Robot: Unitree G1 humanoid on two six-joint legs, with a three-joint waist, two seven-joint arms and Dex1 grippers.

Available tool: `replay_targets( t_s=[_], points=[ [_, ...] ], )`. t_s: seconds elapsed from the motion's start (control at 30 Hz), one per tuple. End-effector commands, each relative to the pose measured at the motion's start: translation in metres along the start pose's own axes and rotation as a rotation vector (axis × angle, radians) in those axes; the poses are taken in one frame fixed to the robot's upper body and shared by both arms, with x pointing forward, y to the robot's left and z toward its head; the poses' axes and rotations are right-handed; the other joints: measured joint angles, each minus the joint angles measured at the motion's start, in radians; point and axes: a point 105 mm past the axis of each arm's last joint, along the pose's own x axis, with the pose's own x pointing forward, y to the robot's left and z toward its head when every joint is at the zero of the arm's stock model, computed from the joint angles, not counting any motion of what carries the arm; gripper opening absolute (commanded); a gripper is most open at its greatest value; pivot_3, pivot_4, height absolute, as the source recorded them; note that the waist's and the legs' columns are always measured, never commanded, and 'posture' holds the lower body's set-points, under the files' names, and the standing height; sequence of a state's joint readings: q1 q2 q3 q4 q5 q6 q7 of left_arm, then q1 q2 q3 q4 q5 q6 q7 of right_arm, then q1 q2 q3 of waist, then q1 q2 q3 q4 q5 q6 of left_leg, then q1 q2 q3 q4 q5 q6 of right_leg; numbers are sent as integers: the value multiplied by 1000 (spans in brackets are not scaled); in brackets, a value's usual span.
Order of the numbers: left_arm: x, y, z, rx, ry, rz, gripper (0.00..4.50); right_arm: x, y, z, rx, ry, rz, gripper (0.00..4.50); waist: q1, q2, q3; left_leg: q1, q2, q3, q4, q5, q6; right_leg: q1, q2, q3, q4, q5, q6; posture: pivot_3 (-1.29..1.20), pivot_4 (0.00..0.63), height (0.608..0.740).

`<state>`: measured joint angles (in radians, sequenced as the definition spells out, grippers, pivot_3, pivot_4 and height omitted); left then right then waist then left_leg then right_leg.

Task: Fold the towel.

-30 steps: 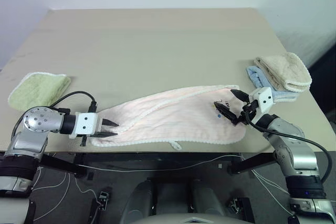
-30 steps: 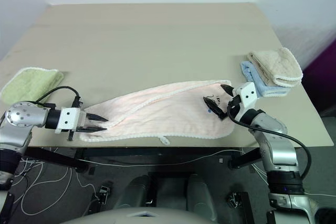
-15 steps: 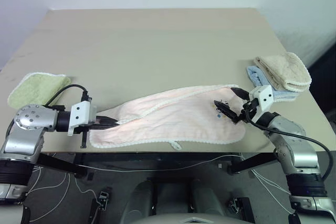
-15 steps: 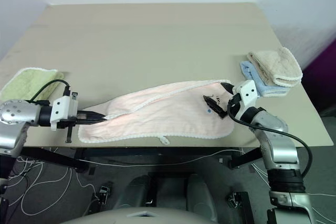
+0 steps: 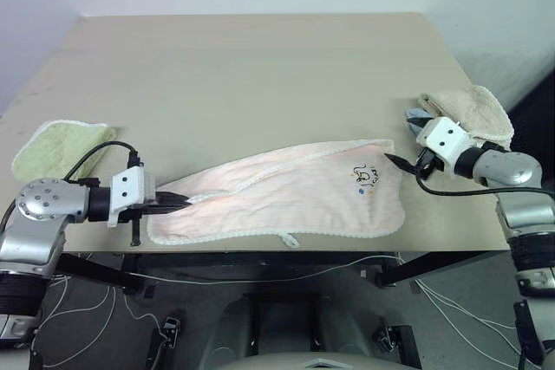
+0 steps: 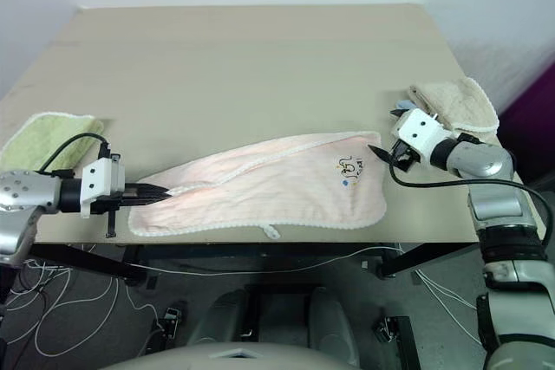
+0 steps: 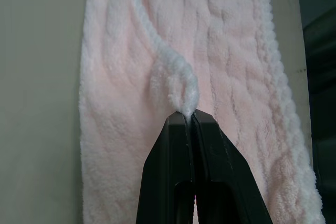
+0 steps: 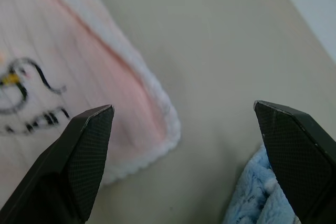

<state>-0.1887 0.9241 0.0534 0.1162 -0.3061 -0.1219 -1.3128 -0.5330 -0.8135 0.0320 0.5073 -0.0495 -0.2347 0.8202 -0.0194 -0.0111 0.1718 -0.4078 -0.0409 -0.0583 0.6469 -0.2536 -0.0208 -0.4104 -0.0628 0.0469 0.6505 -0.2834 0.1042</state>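
Towel (image 5: 286, 197) lies rumpled along near table (image 5: 260, 67) edge. Left gripper (image 7: 190, 116) clamped on white hem at towel's left end. Right gripper (image 8: 184, 150) spread wide, empty, aimed at far right corner. Towel soft, light, floppy, sags when lifted; best taken by corner hems.
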Motion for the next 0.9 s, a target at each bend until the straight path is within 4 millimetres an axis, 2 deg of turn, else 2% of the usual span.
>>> replay_targets(
  t_s=[0.03, 0.3, 0.43, 0.7, 0.8, 0.9],
  points=[
    [-4, 3, 8, 36, -1, 26, 20, 6, -12, 3, -83, -6, -12, 4500, 0, 0, 0, 0, 0, 0, 0, 0, 0, 0, 0, 0, 0, 0, 0, 0, 150, 740],
    [-2, -3, 5, 30, 2, 33, 20, 27, -19, 1, -124, 15, -22, 4500, -1, 1, 1, 0, 0, 0, 0, 0, 0, 0, 0, 1, 0, 0, 0, 0, 150, 740],
    [-3, -8, 3, 24, 6, 41, 0, 30, -17, 1, -115, 4, 7, 3685, -1, 1, 1, 0, 0, 0, 0, 0, 0, 0, 0, 1, 0, 0, 0, 0, 150, 740],
    [-7, -11, -3, 14, 22, 58, 0, 31, -15, 3, -116, -14, 35, 930, -1, 1, 1, 0, 0, 0, 0, 0, 0, 0, 0, 1, 0, 0, 0, 0, 150, 740],
    [-8, -9, -4, 14, 26, 71, 0, 30, -16, 6, -120, -26, 35, 42, -1, 1, 1, 0, 0, 0, 0, 0, 0, 0, 0, 1, 0, 0, 0, 0, 150, 740],
    [-10, -3, -6, 14, 29, 99, 0, 28, -18, 8, -128, -35, 19, 42, -1, 1, 1, 0, 0, 0, 0, 0, 0, 0, 0, 1, 0, 0, 0, 0, 150, 740]
  ],
)
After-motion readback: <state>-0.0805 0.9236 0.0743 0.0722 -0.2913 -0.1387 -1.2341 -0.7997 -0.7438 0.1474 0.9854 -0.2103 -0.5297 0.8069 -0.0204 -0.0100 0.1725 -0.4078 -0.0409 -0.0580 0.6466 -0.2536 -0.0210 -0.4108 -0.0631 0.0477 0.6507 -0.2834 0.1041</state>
